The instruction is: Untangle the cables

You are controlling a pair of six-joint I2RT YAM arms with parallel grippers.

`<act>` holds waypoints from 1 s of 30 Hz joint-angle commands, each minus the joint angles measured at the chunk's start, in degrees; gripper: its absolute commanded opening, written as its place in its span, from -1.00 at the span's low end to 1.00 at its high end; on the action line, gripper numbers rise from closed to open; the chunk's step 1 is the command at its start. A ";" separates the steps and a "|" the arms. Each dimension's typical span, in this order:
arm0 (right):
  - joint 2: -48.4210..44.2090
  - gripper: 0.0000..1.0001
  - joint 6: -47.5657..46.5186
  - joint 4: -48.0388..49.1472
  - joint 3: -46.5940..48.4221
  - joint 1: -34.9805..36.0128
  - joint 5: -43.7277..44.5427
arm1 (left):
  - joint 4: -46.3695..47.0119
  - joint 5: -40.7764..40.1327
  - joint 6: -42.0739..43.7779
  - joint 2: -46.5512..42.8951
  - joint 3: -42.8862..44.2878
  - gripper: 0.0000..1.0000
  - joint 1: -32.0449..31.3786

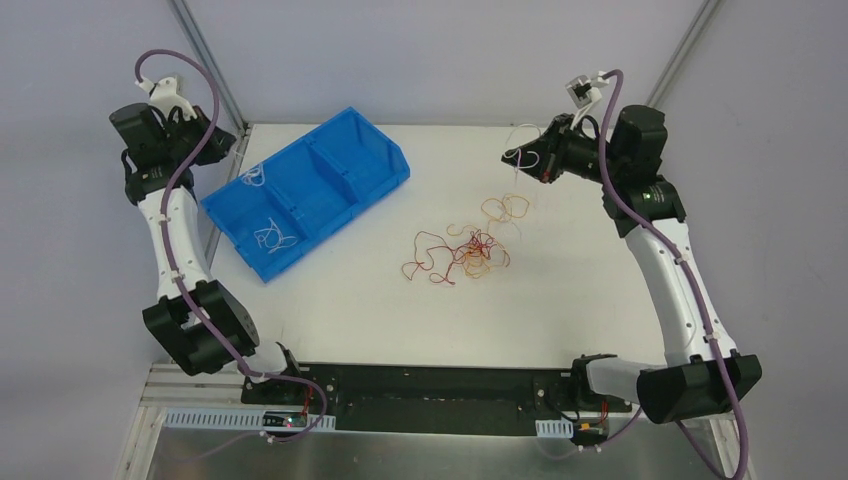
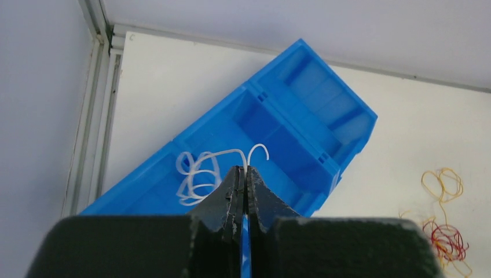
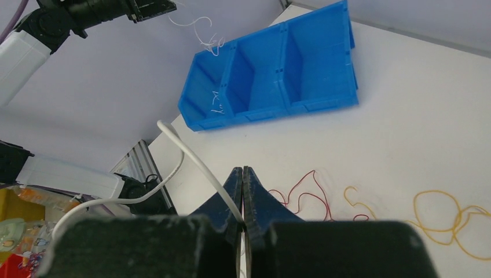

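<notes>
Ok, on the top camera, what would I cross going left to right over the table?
Left gripper shut on a white cable → blue bin → red and orange cable tangle → right gripper shut on a second white cable.

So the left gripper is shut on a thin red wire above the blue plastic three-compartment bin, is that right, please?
Not quite: the thin wire pinched in the left gripper is white, not red. The left wrist view shows it curling out of the shut gripper, with the blue plastic three-compartment bin beneath.
</notes>
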 commanded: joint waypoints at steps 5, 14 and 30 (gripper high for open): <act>2.55 -1.00 2.18 1.94 4.93 5.07 1.28 | -6.30 1.86 10.96 -2.48 -8.36 -1.00 1.91; 7.14 -1.00 6.61 5.63 8.72 12.20 2.47 | -13.26 21.87 13.63 -5.03 -5.65 0.87 -0.64; 16.78 -1.00 21.15 17.63 17.75 26.31 6.17 | 33.13 18.33 -16.90 -14.60 -16.94 0.98 -50.11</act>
